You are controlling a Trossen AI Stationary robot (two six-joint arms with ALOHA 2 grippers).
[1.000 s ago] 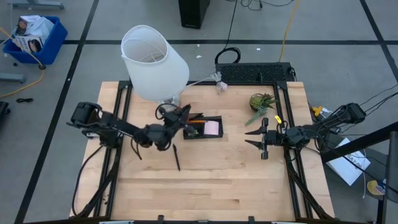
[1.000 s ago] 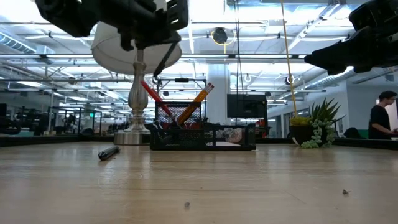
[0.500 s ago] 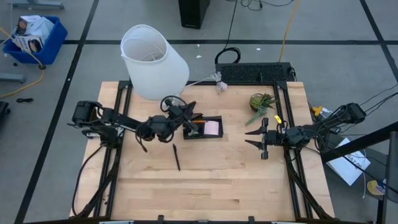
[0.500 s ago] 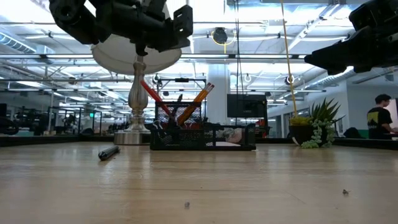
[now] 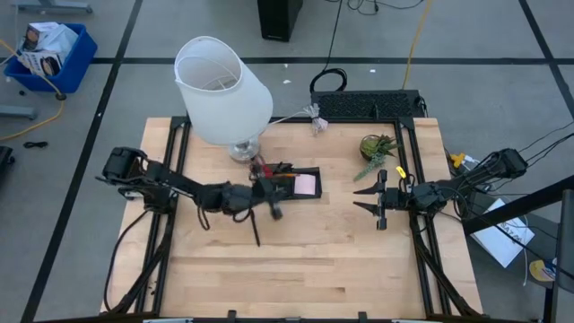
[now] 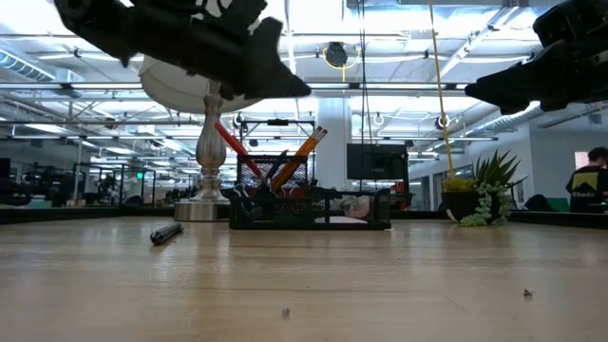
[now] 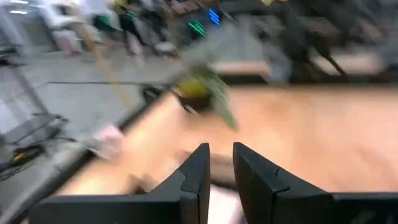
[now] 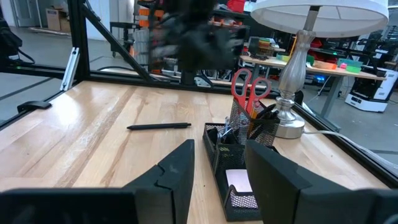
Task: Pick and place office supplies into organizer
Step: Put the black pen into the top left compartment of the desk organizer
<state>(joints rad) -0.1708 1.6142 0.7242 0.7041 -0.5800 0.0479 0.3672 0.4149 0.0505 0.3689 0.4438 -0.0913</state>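
Beside left gripper: organizer

Wood table; on it organizer, pen, lamp, plant

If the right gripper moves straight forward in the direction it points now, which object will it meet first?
Probably the black mesh desk organizer holding the red-handled scissors: it lies directly ahead of the open right gripper. The gripper hangs above the table, so it might pass over it.

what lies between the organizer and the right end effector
Bare wood only: the high view shows nothing on the table between the organizer and the right end effector.
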